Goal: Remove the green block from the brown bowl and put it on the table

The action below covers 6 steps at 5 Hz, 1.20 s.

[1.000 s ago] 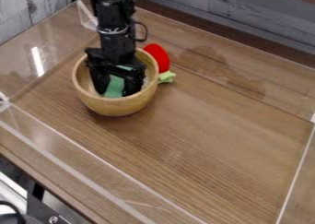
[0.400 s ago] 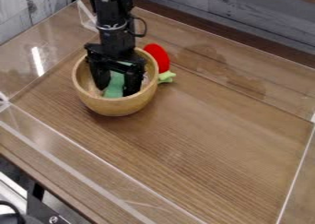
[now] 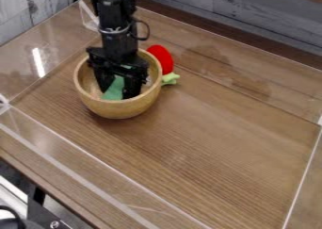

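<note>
The brown bowl (image 3: 90, 101) stands at the left of the table (image 3: 220, 129). Inside it lies the green block (image 3: 115, 90), a light green bar leaning toward the bowl's far side. My gripper (image 3: 120, 84) points straight down into the bowl, with one black finger on each side of the block. The jaws are shut on the block, whose upper part is hidden behind the fingers. The block still rests low in the bowl.
A red rounded toy (image 3: 160, 58) with a small green leaf (image 3: 170, 79) touches the bowl's right side. Clear acrylic walls (image 3: 38, 58) edge the tabletop. Bare wood stretches to the right and front of the bowl.
The fingers have drawn in a little around the green block. The hand has stayed in the same place inside the bowl, and the block has shifted a little.
</note>
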Tool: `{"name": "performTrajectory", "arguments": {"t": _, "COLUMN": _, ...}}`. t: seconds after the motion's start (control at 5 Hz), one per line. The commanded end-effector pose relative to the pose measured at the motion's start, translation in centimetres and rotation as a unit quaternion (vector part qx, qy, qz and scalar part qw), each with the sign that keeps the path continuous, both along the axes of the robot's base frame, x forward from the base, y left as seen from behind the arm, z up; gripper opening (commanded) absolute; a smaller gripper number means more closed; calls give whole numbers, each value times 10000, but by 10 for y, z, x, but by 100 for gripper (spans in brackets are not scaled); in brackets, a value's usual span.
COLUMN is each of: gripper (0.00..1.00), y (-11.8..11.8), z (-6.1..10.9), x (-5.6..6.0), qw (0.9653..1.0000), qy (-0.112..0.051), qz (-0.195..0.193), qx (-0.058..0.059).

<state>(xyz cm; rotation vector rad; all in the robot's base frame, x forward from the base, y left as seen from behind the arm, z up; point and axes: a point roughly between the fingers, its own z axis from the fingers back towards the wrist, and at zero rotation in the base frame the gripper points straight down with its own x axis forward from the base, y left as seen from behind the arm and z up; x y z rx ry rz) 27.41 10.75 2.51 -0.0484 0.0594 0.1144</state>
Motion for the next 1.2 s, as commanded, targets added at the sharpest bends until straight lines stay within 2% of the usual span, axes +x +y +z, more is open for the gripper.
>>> {"name": "performTrajectory", "arguments": {"t": 0.0, "gripper": 0, "y": 6, "z": 15, "x": 9, "qw": 9996, "qy": -262, "qz": 75, "qx": 103}}
{"name": "performTrajectory", "arguments": {"t": 1.0, "gripper": 0, "y": -5, "z": 66, "x": 15, "qw": 9982, "qy": -550, "qz": 229, "qx": -1}}
